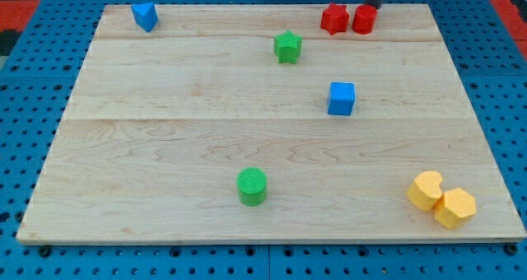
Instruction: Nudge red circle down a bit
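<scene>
The red circle (364,19) is a short red cylinder near the view's top edge of the wooden board (165,148), right of centre. A red star block (333,19) stands just left of it. My rod comes down from the view's top edge, and my tip (374,6) sits just above and slightly right of the red circle, at or very near its top edge.
A green star (287,47) lies below-left of the red pair. A blue cube (342,99) sits mid-board. A blue block (145,16) is at top left. A green cylinder (252,186) is low centre. Two yellow blocks (426,190) (455,208) touch at bottom right.
</scene>
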Available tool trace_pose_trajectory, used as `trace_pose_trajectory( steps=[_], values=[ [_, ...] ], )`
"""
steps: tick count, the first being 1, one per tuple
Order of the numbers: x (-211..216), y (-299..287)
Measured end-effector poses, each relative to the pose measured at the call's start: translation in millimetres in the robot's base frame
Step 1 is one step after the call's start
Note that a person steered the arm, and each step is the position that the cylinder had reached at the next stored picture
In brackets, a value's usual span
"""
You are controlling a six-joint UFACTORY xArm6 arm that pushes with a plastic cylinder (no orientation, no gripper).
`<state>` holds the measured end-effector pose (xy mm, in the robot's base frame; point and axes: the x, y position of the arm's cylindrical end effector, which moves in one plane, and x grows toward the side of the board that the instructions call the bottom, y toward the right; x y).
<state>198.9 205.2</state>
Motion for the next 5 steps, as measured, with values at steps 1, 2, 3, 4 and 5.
trace_pose_trajectory(
  steps=[1, 2, 3, 4, 5],
  values=[
    [33.4, 0.4],
    [30.8, -1.5],
    [-6.4, 16.3],
    [3.6, -20.4],
    [38.3, -37.1]
  ],
)
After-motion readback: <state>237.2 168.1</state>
